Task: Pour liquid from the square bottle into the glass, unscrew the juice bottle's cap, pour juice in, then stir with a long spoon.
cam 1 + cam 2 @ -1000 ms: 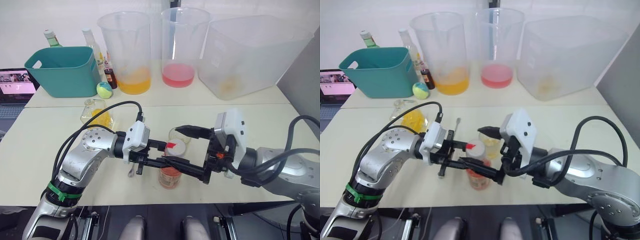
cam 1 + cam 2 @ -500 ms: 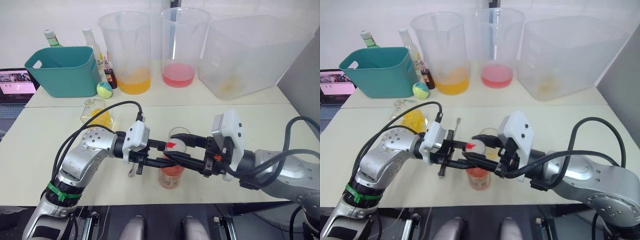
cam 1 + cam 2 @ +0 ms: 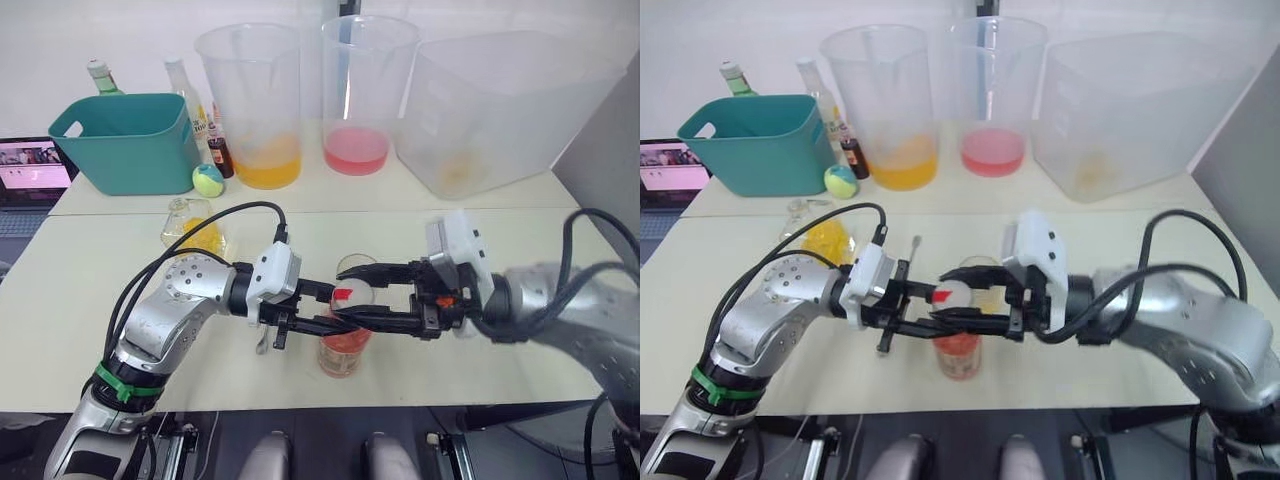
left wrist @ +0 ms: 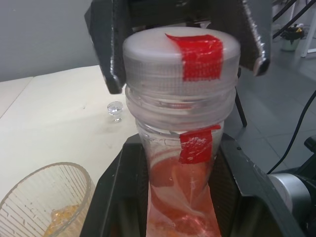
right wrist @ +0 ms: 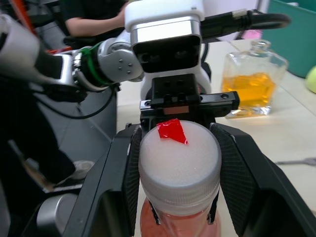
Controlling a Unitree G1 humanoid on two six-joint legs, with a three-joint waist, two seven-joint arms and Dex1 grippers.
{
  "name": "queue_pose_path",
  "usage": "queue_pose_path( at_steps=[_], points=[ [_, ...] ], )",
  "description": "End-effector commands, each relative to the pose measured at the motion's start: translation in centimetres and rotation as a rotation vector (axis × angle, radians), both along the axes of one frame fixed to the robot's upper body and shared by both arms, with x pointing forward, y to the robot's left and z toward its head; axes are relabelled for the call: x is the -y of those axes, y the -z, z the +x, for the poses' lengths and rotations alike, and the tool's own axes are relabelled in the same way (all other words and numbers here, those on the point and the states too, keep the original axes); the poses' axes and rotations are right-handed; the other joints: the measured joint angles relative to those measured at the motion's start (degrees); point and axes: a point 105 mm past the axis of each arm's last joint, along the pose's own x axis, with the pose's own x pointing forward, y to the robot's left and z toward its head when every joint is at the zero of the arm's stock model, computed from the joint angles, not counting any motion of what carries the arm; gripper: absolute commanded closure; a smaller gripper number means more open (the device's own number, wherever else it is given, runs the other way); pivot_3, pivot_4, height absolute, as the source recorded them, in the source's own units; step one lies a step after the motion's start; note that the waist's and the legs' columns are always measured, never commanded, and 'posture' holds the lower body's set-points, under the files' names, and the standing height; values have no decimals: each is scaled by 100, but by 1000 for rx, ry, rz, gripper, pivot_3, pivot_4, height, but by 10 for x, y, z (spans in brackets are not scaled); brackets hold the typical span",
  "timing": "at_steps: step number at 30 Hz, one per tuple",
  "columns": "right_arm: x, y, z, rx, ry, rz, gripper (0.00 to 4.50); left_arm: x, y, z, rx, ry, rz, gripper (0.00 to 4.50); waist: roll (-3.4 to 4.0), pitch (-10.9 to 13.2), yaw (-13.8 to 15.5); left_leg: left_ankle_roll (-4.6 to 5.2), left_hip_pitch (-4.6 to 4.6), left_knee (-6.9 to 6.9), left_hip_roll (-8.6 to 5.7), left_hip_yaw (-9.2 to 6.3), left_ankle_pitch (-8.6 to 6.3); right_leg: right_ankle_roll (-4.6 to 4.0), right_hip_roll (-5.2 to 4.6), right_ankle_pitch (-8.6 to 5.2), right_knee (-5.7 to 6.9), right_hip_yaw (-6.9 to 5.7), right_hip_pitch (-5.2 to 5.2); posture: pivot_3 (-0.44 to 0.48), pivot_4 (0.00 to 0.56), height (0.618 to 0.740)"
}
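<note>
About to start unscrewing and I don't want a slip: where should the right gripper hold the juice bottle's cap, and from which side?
Grip the juice bottle's cap on its ribbed side wall, coming in level from the robot's right, opposite the left gripper holding the juice bottle upright below. The right gripper already has one of its fingers on each side of it.

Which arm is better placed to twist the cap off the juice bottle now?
The right. The right gripper has its fingers on either side of the white cap, while the left gripper is clamped lower on the juice bottle, steadying it upright on the table.
</note>
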Motion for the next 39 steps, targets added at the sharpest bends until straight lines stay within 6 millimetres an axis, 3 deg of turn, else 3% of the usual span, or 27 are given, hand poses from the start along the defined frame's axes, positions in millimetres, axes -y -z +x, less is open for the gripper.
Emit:
queue_pose_path(
  at_steps=[1,6,11,20,39],
  points=[
    [1,2,9,-8,-176,-92,2800,-3,9,2,-35,-12,43,3300,0,0,-17,0,2,1,0,2,0,0,0,0,0,1,0,0,150,738],
    [3,4,28,2,-248,-155,2800,-4,9,1,-31,-14,47,3300,-1,-1,4,0,1,1,0,-4,0,-1,0,1,3,-3,0,0,150,738],
    [1,-1,28,13,-265,-132,2800,-5,9,1,-30,-21,47,3300,-1,-1,6,0,2,1,0,-6,0,-1,-1,1,7,-1,-2,0,150,738],
    [0,-17,34,59,-122,-58,2800,-6,9,-3,-33,-16,55,3300,-1,-1,-4,0,0,1,2,-6,0,-2,0,1,16,-1,-12,0,150,738],
    [-1,-35,13,30,-13,81,2800,-5,11,-3,-35,-7,48,3300,-1,0,-8,0,-7,0,2,-4,0,-3,0,2,15,1,-17,0,150,738]
  ],
)
